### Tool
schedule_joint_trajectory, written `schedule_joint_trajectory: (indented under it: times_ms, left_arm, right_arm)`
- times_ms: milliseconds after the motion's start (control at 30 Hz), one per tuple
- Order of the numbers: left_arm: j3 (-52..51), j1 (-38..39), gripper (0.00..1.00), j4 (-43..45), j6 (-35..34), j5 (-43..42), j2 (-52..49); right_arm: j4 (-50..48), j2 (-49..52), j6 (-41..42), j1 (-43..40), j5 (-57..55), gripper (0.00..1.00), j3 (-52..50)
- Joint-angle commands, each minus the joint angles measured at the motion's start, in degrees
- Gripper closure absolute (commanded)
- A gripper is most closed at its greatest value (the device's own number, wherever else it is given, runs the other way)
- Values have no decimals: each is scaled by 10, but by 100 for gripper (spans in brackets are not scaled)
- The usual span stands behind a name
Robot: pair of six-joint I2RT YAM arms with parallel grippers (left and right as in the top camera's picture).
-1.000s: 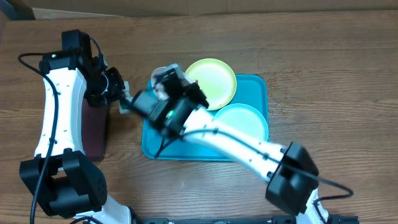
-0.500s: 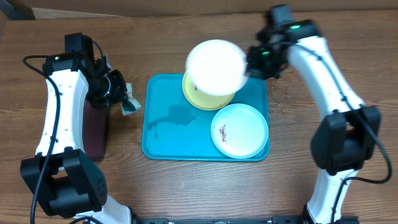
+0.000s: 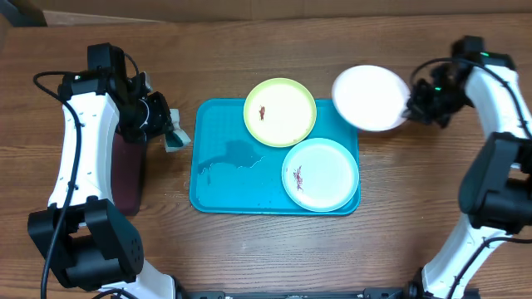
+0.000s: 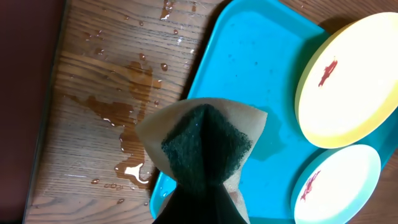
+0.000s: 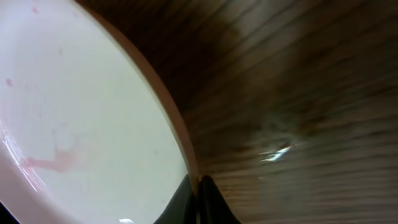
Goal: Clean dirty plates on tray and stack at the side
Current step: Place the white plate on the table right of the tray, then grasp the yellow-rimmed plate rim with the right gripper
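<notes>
Nearest the robot, the aqua-rimmed plate (image 3: 321, 174) lies flat in the near right corner of the tray (image 3: 224, 178), with a red smear on its white middle. Beyond it, the lime-rimmed plate (image 3: 280, 112), also smeared, rests over the tray's far edge. To the left, just outside the tray's left rim, the left gripper (image 3: 166, 131) is clamped on a sponge (image 4: 205, 146), with a puddle (image 4: 124, 124) on the table (image 3: 249, 249) beside it. Farthest out on the right, the right gripper (image 3: 409, 105) pinches the right-hand rim of the white plate (image 3: 370, 98), its fingers (image 5: 199, 199) pressed together on the edge. This plate is off the tray, past its far right corner and over bare wood. It reaches from the gripper back toward the tray and shows only a faint pink trace. I judge it is raised, not set down. The stacking spot is therefore further to the right, on the right arm's own side.
</notes>
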State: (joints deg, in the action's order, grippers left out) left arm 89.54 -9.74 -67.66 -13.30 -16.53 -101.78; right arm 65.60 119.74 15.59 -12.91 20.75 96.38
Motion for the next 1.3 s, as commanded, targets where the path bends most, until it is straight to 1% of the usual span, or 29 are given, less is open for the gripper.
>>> schedule_joint_trajectory:
  times_ms: [0, 167, 400, 433, 467, 500, 533, 567, 633, 733, 900, 1033, 1100, 1267]
  left_arm:
    - [-2, 5, 96, 2, 11, -11, 14]
    - [-2, 7, 96, 4, 11, -11, 14]
    - [-2, 21, 96, 6, 16, -11, 14]
    - [-2, 23, 96, 6, 18, -11, 14]
    - [-2, 25, 96, 7, 18, -10, 14]
    - [-2, 26, 96, 7, 18, -11, 14]
    - [-2, 26, 96, 8, 18, -11, 14]
    - [-2, 27, 96, 9, 18, -11, 14]
    - [-2, 27, 96, 9, 18, -11, 14]
    - [-2, 27, 96, 9, 18, -11, 14]
    - [-2, 28, 96, 12, 18, -10, 14]
    - [-3, 32, 96, 13, 28, -11, 14]
    - [-3, 33, 96, 12, 30, -11, 14]
    - [-3, 36, 96, 12, 30, -11, 14]
  right_arm:
    - [-14, -17, -3, -36, -23, 96, -10]
    - [-36, -16, 37, -61, -138, 96, -38]
    - [-51, -14, 46, -57, -142, 96, -63]
    - [-49, -14, 46, -55, -137, 95, -63]
    - [-46, -14, 46, -53, -126, 82, -63]
    - [-42, -14, 46, -51, -107, 60, -63]
    - [-38, -14, 46, -49, -81, 30, -63]
    - [-34, -14, 42, -46, -38, 12, -63]
    - [-27, -14, 18, -37, 43, 10, -63]
    - [-26, -16, -10, -10, 116, 10, -63]
    - [-56, -33, -6, 84, 121, 12, -63]
    - [-106, -43, 47, 173, 52, 12, -63]
    - [-134, -43, 46, 212, 4, 11, -63]
    - [-178, -38, 46, 301, -164, 10, -63]
